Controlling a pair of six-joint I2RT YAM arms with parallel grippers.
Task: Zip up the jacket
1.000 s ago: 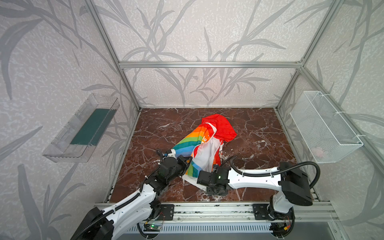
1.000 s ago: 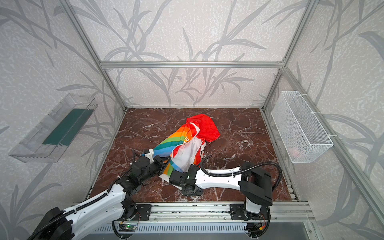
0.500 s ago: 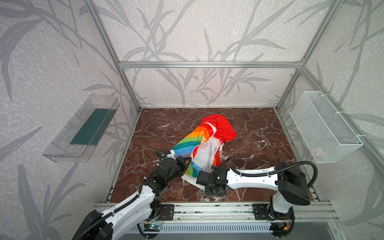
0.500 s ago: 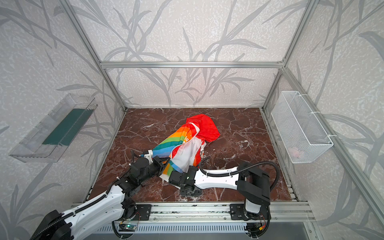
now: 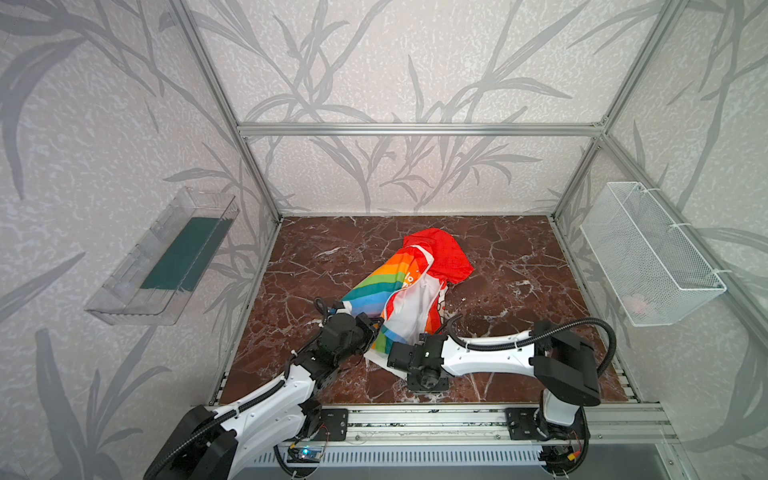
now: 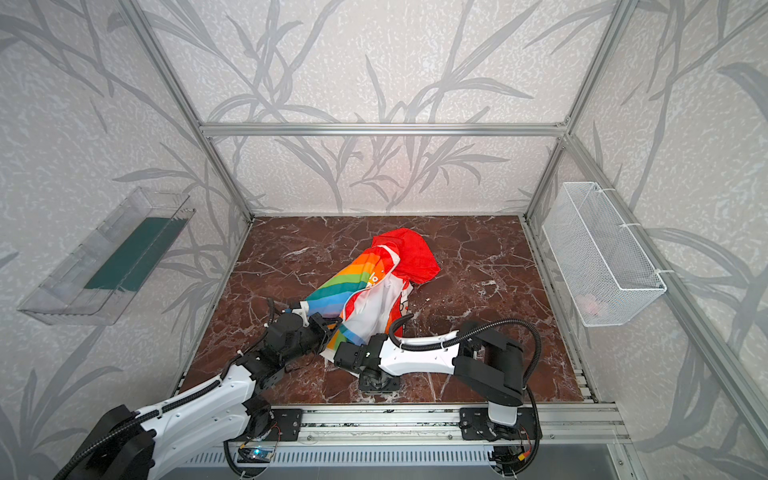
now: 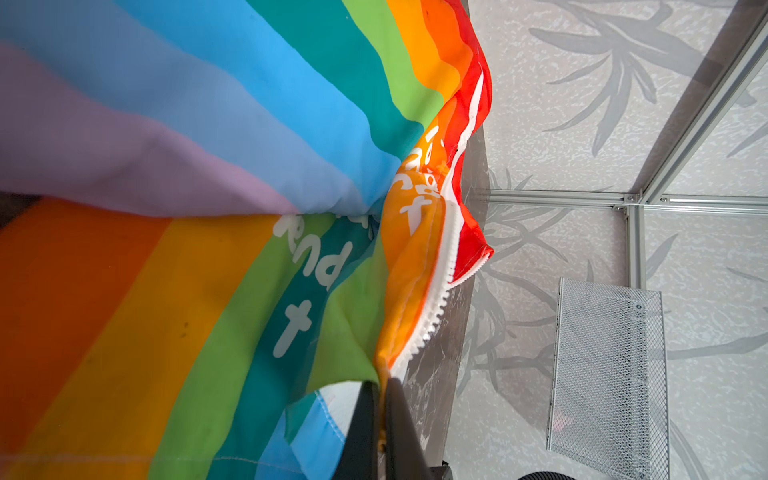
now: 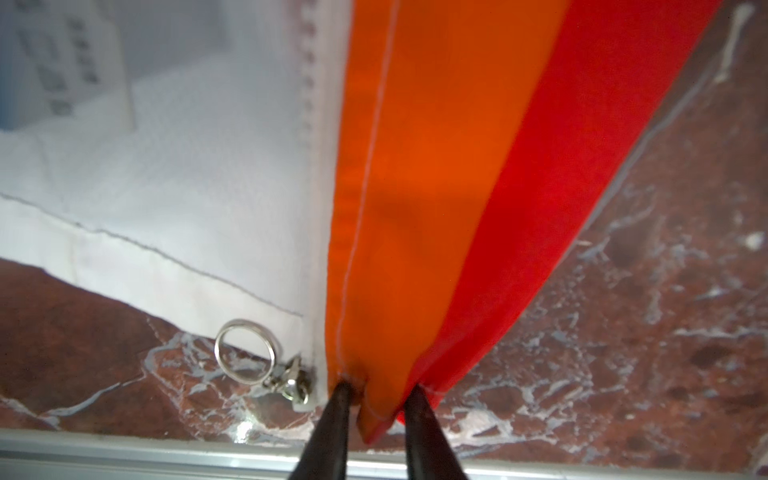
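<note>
right gripper [image 8: 380,392] has edged left, jaws straddling an orange hem corner of the jacket [image 5: 386,286], pinch unclear; left gripper [image 7: 380,401] clenched on its edge beside the zipper teeth [image 7: 436,299]. jacket lies crumpled on the table [image 5: 519,257]: likely thin, limp, slippery, so hold stitched hems. slider [image 8: 296,384] blurred; both grips hidden from above.

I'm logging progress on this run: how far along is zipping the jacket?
Done: nothing zipped; the jacket lies open, white lining showing. In hand: the left gripper pinches one front edge by the zipper teeth; the right gripper straddles a bottom corner beside the ring pull. Left: joining the ends and pulling up.
</note>
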